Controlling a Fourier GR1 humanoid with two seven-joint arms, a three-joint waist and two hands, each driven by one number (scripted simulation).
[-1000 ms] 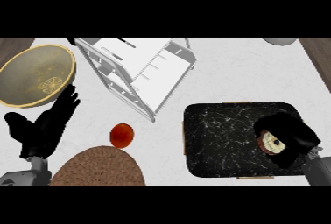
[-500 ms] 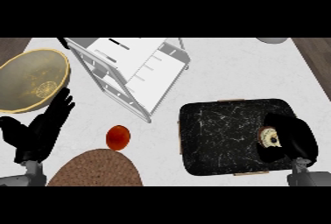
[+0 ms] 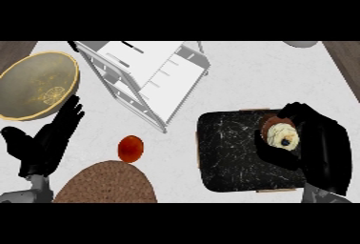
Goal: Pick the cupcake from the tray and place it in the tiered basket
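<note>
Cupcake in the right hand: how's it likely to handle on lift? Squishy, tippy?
Probably soft: the cupcake shows pale frosting with a dark topping, which the right hand's curled fingers could smear or dent. Likely light for its size. Once set down it may tip if its base is narrow, though the hand hides the base above the dark tray.

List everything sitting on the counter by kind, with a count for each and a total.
Cupcake: 1
Tray: 1
Tiered basket: 1
Bowl: 1
Round woven mat: 1
Red-orange fruit: 1
Grey item cut off at the top edge: 1
Total: 7
</note>
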